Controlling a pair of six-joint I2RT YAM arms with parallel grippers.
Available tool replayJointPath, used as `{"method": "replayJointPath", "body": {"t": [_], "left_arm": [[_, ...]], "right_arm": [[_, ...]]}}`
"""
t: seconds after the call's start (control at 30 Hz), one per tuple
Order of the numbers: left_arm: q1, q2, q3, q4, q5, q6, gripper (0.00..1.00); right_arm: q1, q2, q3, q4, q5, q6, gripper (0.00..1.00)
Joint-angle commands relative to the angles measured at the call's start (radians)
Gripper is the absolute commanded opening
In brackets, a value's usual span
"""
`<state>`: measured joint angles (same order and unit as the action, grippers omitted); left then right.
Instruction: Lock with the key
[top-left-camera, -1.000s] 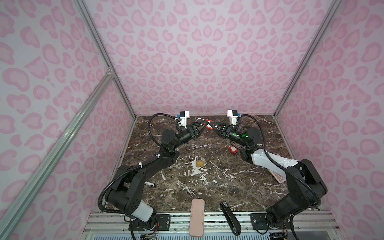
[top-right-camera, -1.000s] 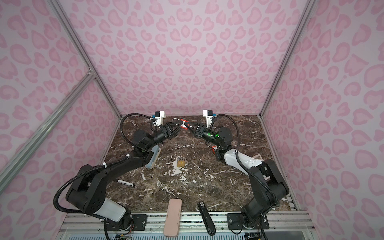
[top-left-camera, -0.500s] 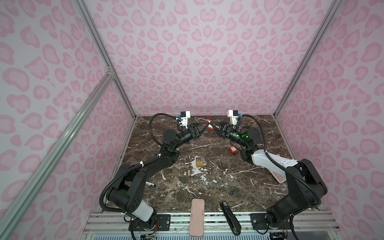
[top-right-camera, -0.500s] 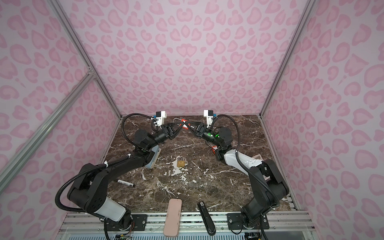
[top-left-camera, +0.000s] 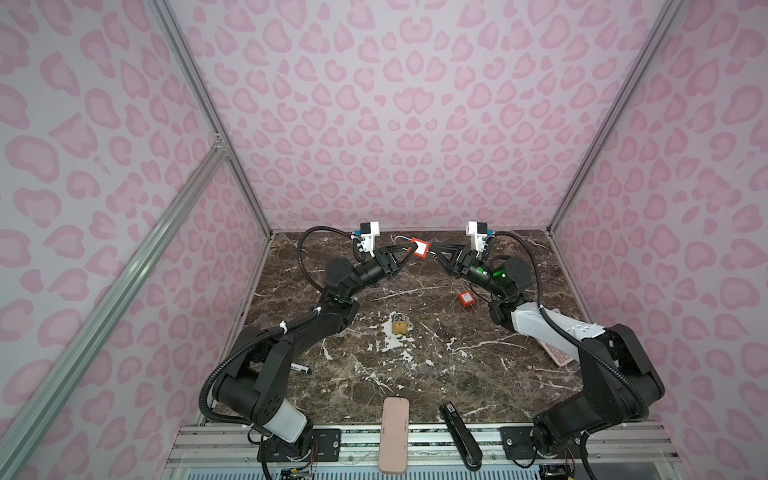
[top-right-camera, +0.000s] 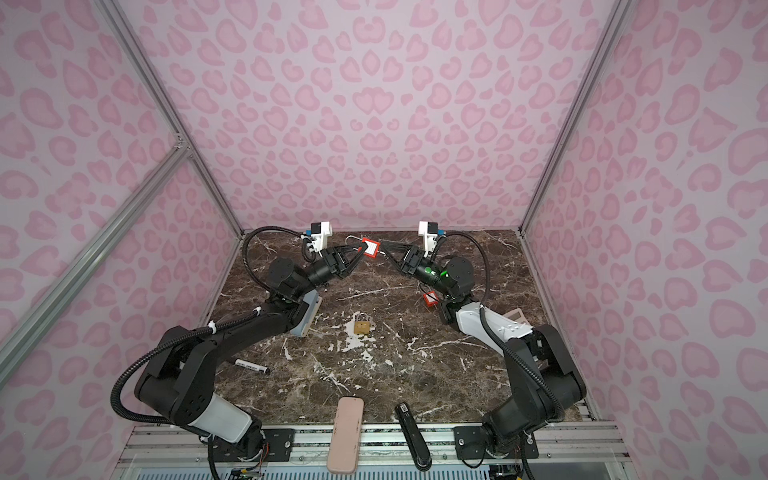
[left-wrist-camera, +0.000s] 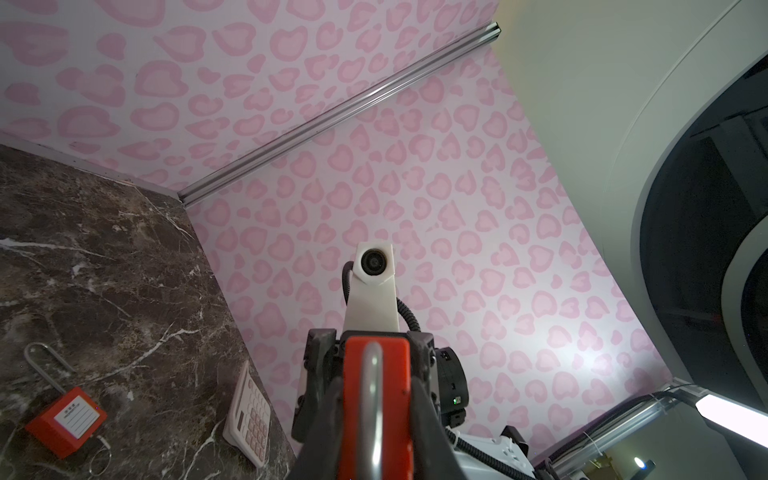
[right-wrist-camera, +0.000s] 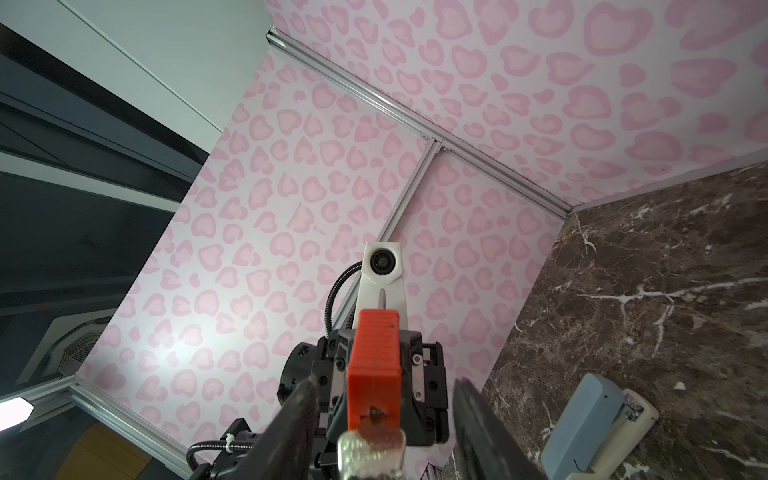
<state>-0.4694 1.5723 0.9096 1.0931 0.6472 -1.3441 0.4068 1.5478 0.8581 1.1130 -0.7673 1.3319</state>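
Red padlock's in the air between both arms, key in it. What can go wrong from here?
1. The red plastic padlock hangs above the dark marble tabletop, pinched only by the left gripper; a slip would drop it.
2. The right gripper has its jaws apart around the silver key in the keyhole; unheld, it may fall out, or an off-centre close may twist the padlock.

Held padlock (top-left-camera: 419, 249): white label, print unreadable. Loose padlock (left-wrist-camera: 66, 419) on surface (left-wrist-camera: 104, 270): white label, short heading, perhaps Chinese, illegible; ruled lines beneath. Calculator (left-wrist-camera: 249, 419) keys: illegible.
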Motion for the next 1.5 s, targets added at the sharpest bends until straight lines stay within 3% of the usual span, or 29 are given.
{"method": "replayJointPath", "body": {"t": [0.0, 0.13, 0.5, 0.67, 1.07, 1.47], "left_arm": [[0.002, -0.003, 0.011, 0.046, 0.005, -0.004, 0.03], [0.003, -0.003, 0.011, 0.045, 0.005, -0.005, 0.03], [0.003, -0.002, 0.003, 0.051, 0.002, -0.007, 0.03], [0.003, 0.001, 0.003, 0.053, 0.003, -0.009, 0.03], [0.003, 0.001, -0.001, 0.059, -0.001, -0.016, 0.03], [0.018, -0.021, -0.092, 0.077, -0.107, -0.026, 0.03]], "right_arm": [[0.0, -0.006, -0.016, 0.018, -0.018, -0.007, 0.54], [0.001, -0.008, -0.03, 0.01, -0.025, -0.013, 0.53], [0.017, -0.046, -0.046, -0.099, -0.041, -0.07, 0.37], [0.017, -0.065, -0.047, -0.143, -0.026, -0.109, 0.22], [0.017, -0.057, -0.054, -0.101, -0.018, -0.116, 0.0], [0.014, -0.053, -0.065, -0.087, -0.012, -0.106, 0.0]]}}
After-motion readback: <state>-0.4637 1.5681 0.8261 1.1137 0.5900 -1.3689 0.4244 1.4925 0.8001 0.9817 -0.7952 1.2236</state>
